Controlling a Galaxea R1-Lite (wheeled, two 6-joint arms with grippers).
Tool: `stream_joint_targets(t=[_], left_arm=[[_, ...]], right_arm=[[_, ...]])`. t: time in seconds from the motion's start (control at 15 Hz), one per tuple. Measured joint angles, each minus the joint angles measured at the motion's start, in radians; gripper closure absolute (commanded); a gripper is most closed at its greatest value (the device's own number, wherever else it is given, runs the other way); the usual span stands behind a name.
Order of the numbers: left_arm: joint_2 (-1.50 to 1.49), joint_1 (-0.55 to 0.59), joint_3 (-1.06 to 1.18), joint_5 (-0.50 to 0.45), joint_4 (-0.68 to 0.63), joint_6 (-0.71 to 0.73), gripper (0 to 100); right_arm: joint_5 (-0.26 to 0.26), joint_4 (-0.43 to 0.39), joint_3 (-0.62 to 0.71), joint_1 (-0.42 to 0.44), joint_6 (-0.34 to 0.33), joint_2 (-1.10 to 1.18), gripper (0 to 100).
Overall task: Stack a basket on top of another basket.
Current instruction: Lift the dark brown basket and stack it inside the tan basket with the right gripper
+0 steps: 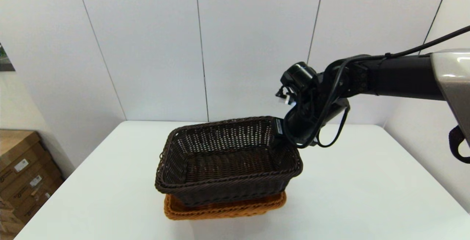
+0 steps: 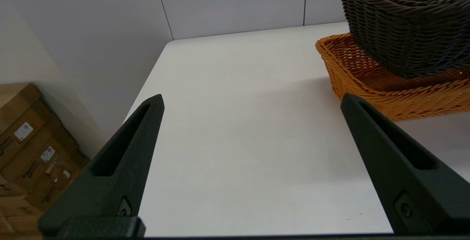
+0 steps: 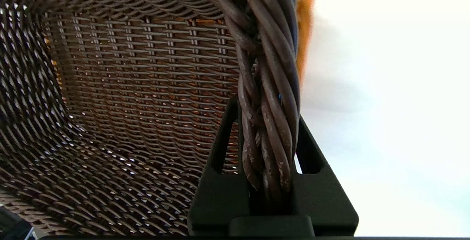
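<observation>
Head view: the dark basket (image 1: 227, 163) is held over the tan basket (image 1: 224, 207) on the white table (image 1: 367, 188), tilted, its far right corner raised. Both baskets hold nothing. Only the near rim and the right end of the tan basket show beneath the dark one. The right gripper (image 1: 278, 131) reaches to the dark basket's far right corner; its fingertips are hidden behind the rim there.

Left wrist view: the left gripper (image 2: 251, 100) hangs over bare table beside the tan basket (image 2: 385, 86), its fingers (image 2: 125, 159) spread wide and touching nothing. The dark basket (image 2: 404, 31) hangs above the tan one and is cut off by the frame. Cardboard boxes (image 2: 25, 148) stand off the table's edge.

Right wrist view: the right gripper (image 3: 268, 122) pinches the braided rim of the dark basket (image 3: 128, 86), one finger inside the wall and one outside. Orange shows through the weave, and a blurred strip of the tan basket (image 3: 304, 31) lies beyond the rim.
</observation>
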Motion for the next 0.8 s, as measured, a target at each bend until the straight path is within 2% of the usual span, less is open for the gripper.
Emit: stream_joint_targets(t=[0.4,0.8], left_arm=[[0.000,0.000,0.000,0.000,0.000,0.000,0],[0.000,0.000,0.000,0.000,0.000,0.000,0]], right_arm=[[0.001,0.000,-0.041,0.036,0.010,0.039,100],[0.001,-0.003,-0.066,0.036,0.003,0.068,100]])
